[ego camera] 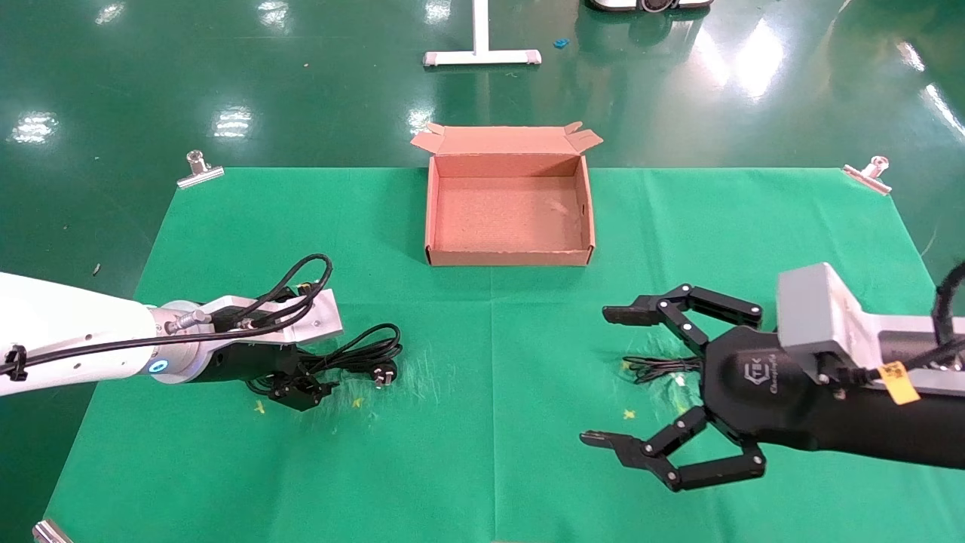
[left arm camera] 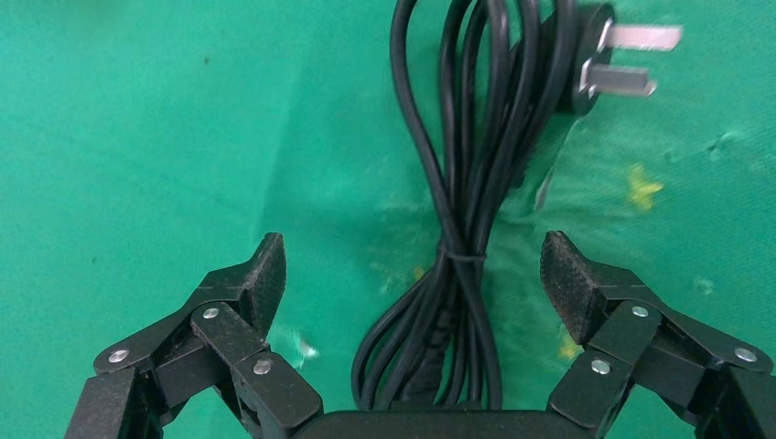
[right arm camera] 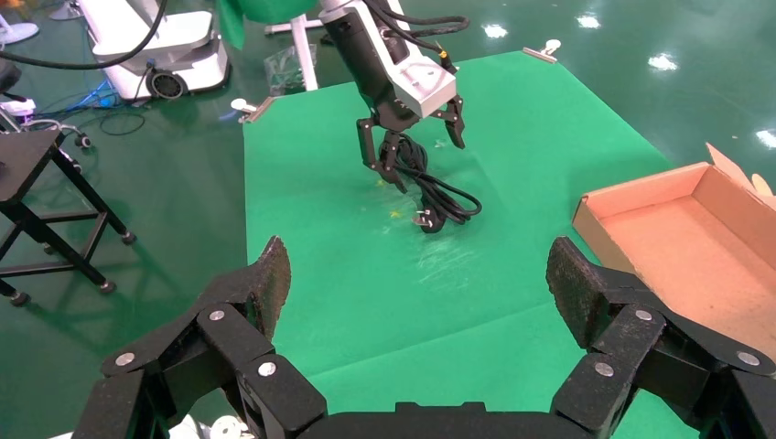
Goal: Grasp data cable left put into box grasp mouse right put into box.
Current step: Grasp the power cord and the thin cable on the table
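The data cable [left arm camera: 467, 210], a tied black bundle with a pronged plug, is straddled by the left gripper [left arm camera: 412, 274], fingers spread. The right gripper [ego camera: 614, 377] is held apart at lower right; the mouse is seemingly hidden beneath it.

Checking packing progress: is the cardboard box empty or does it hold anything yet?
Empty. The box shows only its bare brown floor; the data cable lies on the cloth.

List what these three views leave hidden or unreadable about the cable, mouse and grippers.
- Mouse: body not visible; in the head view only a thin cord shows beside the right gripper, which covers the rest.
- Data cable: its near loops run under the left gripper body in the left wrist view.
- Box: cut off by the right wrist view's edge.
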